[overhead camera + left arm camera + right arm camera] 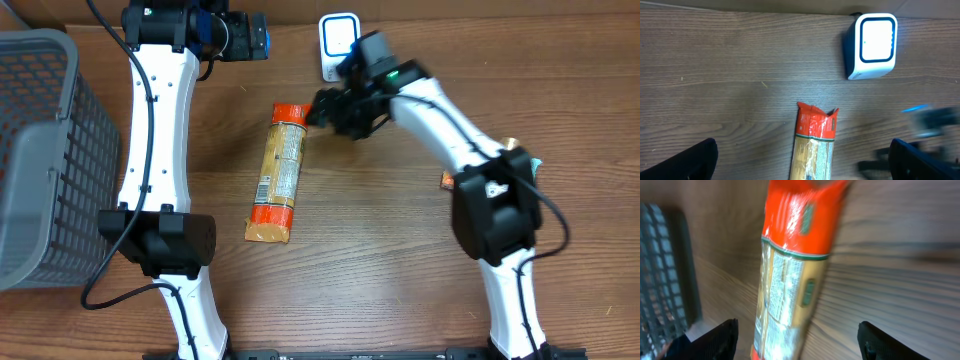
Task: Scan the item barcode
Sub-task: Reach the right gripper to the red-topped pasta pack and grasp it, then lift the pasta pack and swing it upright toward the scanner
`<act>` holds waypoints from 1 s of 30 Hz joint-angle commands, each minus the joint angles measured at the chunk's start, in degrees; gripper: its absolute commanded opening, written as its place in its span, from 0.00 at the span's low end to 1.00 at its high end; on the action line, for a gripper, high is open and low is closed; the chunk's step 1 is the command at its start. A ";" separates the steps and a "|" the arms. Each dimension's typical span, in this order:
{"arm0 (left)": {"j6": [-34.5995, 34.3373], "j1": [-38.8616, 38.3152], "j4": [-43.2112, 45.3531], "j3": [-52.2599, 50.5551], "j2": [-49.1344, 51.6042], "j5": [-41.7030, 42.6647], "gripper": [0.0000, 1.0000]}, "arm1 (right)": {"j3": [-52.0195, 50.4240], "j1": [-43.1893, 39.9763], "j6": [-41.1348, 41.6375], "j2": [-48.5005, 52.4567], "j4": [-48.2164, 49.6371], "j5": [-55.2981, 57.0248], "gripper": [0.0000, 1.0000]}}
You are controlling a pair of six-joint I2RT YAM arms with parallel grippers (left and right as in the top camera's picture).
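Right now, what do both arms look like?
The left arm: white shells, black joints, a black cable along it, a blue part by the black left gripper. The right arm: same white shells and black joints, a black cable looping at its lower joint, a green light near the black right gripper.

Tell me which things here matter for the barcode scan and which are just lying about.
For the job: pasta packet, white scanner, right gripper.
Lying about: grey mesh basket, small orange object.
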 commanded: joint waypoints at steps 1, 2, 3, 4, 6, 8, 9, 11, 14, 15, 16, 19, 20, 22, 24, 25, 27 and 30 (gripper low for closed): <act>0.66 -0.04 0.09 0.22 0.07 -0.20 1.00 | -0.42 2.78 2.86 3.34 2.27 -1.99 0.77; 0.66 -0.04 0.09 0.24 0.07 -0.20 1.00 | -0.42 4.33 2.82 4.42 2.69 -1.99 0.75; 0.66 -0.04 0.09 0.22 0.07 -0.20 1.00 | -0.42 5.11 2.58 4.74 2.62 -2.01 0.74; 0.66 -0.04 0.09 0.22 0.07 -0.20 1.00 | -0.42 6.05 2.60 5.31 2.43 -2.01 0.74; 0.66 -0.04 0.09 0.22 0.07 -0.20 0.99 | -0.46 7.82 2.23 6.21 1.86 -1.20 0.74; 0.66 -0.04 0.09 0.22 0.07 -0.20 1.00 | -0.46 8.55 2.27 6.75 1.40 -0.28 0.73; 0.66 -0.04 0.09 0.22 0.07 -0.20 1.00 | -0.46 8.55 2.62 6.97 1.33 -0.50 0.70; 0.66 -0.04 0.09 0.22 0.07 -0.20 1.00 | -0.46 8.26 4.11 7.30 0.92 -0.52 0.61; 0.66 -0.04 0.09 0.22 0.07 -0.20 1.00 | -0.57 7.89 5.29 7.63 0.55 -0.52 0.43; 0.66 -0.04 0.09 0.22 0.07 -0.20 1.00 | -0.57 7.89 5.27 7.63 0.55 -0.52 0.40; 0.66 -0.04 0.09 0.22 0.07 -0.20 1.00 | -0.57 7.89 5.25 7.63 0.55 -0.52 0.35; 0.66 -0.04 0.09 0.22 0.07 -0.20 1.00 | -0.55 7.50 5.22 7.61 0.22 -0.63 0.07; 0.66 -0.04 0.09 0.22 0.07 -0.20 1.00 | -0.48 7.08 5.22 7.61 0.02 -0.87 0.04; 0.66 -0.04 0.09 0.22 0.07 -0.20 1.00 | 0.04 5.49 3.85 7.56 -1.25 -3.28 0.03; 0.66 -0.04 0.09 0.22 0.07 -0.20 1.00 | 1.01 3.65 0.15 7.34 -3.54 -6.21 0.04; 0.66 -0.04 0.09 0.22 0.07 -0.20 0.99 | 1.49 2.75 -2.08 7.17 -4.90 -7.39 0.04; 0.66 -0.04 0.09 0.22 0.07 -0.20 1.00 | 2.99 0.44 -8.07 6.86 -8.74 -9.11 0.04; 0.66 -0.04 0.09 0.24 0.07 -0.20 1.00 | 5.01 -2.69 -15.06 6.84 -12.79 -10.21 0.06</act>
